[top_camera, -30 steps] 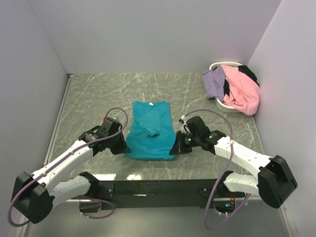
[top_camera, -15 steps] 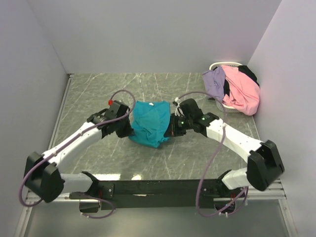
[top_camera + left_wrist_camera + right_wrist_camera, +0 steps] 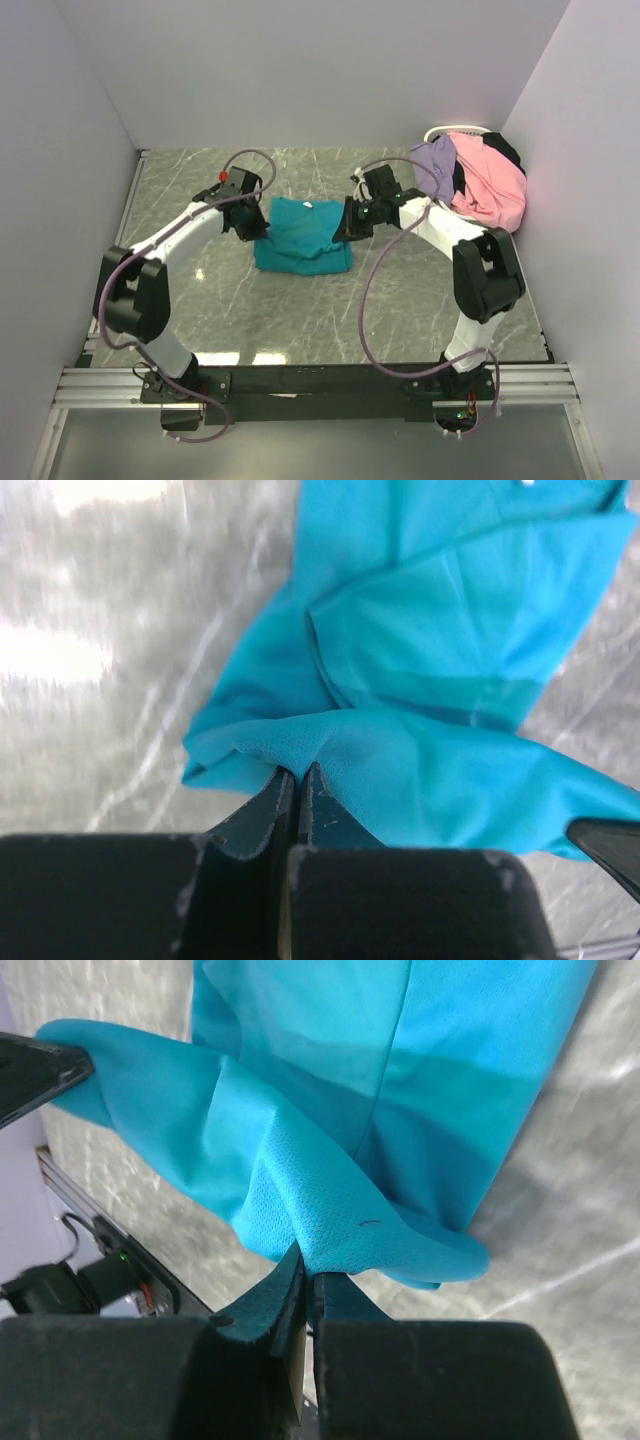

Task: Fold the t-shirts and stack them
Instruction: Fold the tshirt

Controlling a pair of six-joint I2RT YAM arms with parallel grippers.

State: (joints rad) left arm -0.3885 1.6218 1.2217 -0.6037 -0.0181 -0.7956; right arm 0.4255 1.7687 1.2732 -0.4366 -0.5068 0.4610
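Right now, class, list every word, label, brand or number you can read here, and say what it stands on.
None can be read.
The teal shirt has a white speck at its collar, too small to read.
The pile in the basket shows no print.

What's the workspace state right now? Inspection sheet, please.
Surface: grey marbled table, glare patches near the front.
Job's things: teal t-shirt partly folded mid-table; pink t-shirt, lavender t-shirt and black t-shirt heaped in the white basket, far right corner.
Clutter: nothing seen.
End effectors: left end effector shut on teal t-shirt; right end effector shut on it too.
Cables: left cable and right cable loop along the arms, neither on cloth.
Surroundings: plain walls; black rail at near edge.
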